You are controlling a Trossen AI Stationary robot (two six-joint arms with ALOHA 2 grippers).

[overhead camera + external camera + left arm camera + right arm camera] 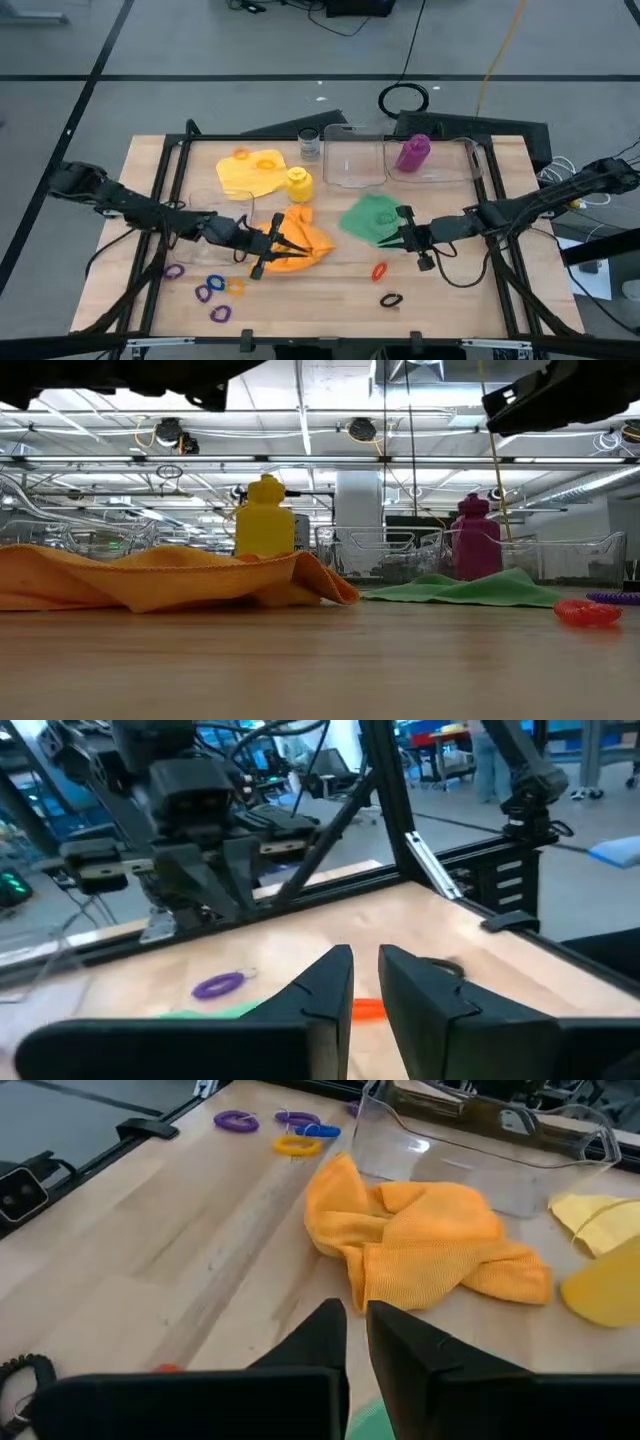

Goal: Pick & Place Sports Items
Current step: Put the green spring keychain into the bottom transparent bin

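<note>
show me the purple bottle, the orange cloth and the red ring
purple bottle (pixel 413 153), high view, middle of its body
orange cloth (pixel 420 1240), right wrist view, centre of the bunched folds
red ring (pixel 587 612), low view, middle of the ring

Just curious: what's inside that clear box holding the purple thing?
Only the purple bottle shows inside that clear box, standing at one end. Anything hidden behind the bottle cannot be seen.

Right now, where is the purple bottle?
From above, the purple bottle is at the table's far right, inside a clear plastic box, beyond the green cloth.
</note>
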